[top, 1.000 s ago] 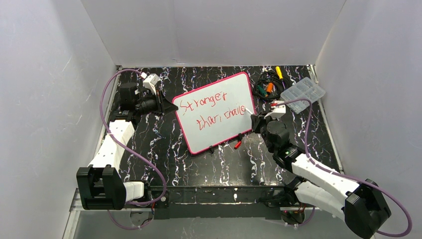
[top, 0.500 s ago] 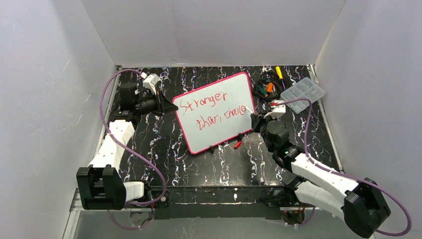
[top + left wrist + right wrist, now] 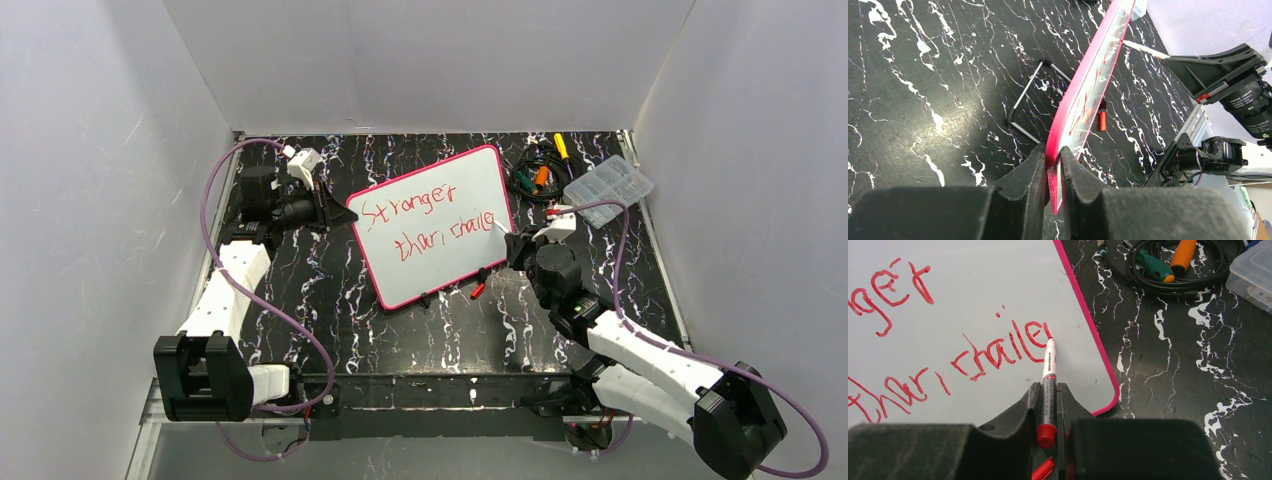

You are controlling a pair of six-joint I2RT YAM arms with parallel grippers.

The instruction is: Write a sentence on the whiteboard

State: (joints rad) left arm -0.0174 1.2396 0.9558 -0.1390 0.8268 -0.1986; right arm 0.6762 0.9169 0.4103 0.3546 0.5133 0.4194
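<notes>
**Marker tip close to the whiteboard's border**

The bench (image 3: 330,290) carries the whiteboard (image 3: 440,272), propped at a slant. The left end effector (image 3: 1053,155) is clamped on the whiteboard's left edge. The right end effector (image 3: 1048,390), at its right side, grips a red marker (image 3: 1049,367) whose tip touches the last letter of the sentence (image 3: 993,350). Little blank space is left before the pink border, so further letters may run off it. A hard press could also push the whiteboard out of the left clamp.

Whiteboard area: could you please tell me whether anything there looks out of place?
A small red piece, likely the marker cap, lies loose on the table beside the whiteboard. The board sits askew, and the sentence slants.
</notes>
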